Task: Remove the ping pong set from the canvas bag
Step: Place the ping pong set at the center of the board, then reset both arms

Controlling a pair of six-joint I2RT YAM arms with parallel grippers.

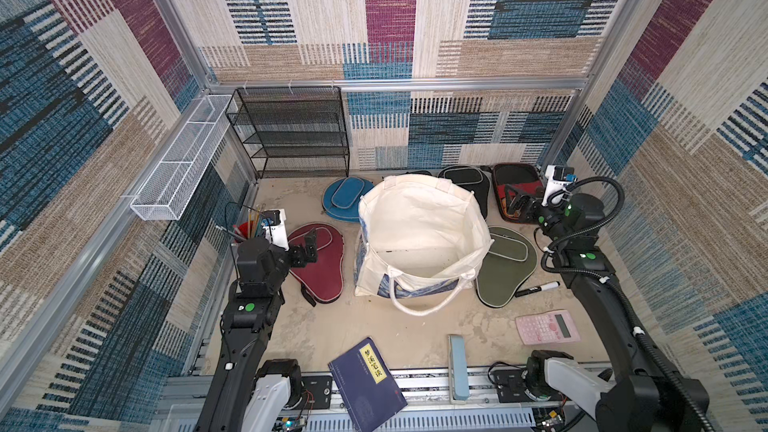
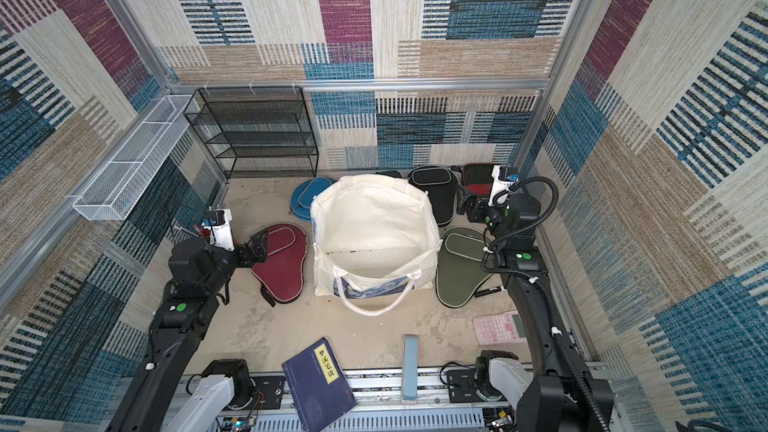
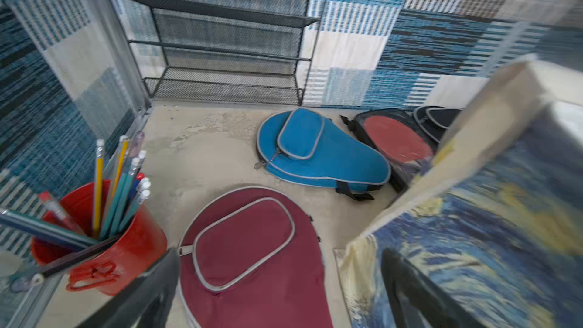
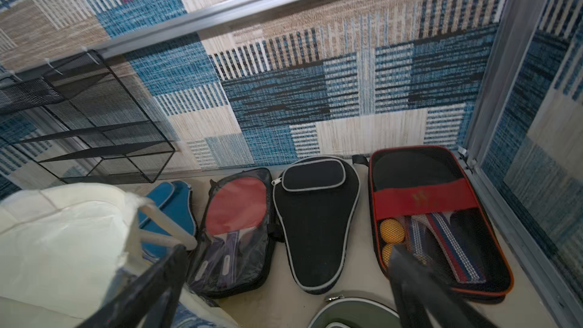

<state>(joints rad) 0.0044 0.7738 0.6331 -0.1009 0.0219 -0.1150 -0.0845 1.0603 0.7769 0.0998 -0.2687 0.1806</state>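
Centrally, slouchy cream canvas bag (image 1: 415, 214), open-mouthed.

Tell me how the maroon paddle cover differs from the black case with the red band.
The maroon cover is paddle-shaped and opaque with grey piping; the black case is oblong, with a see-through front showing orange balls. The maroon cover lies left of the canvas bag, the black case in the far right corner. Both lie flat outside the bag.
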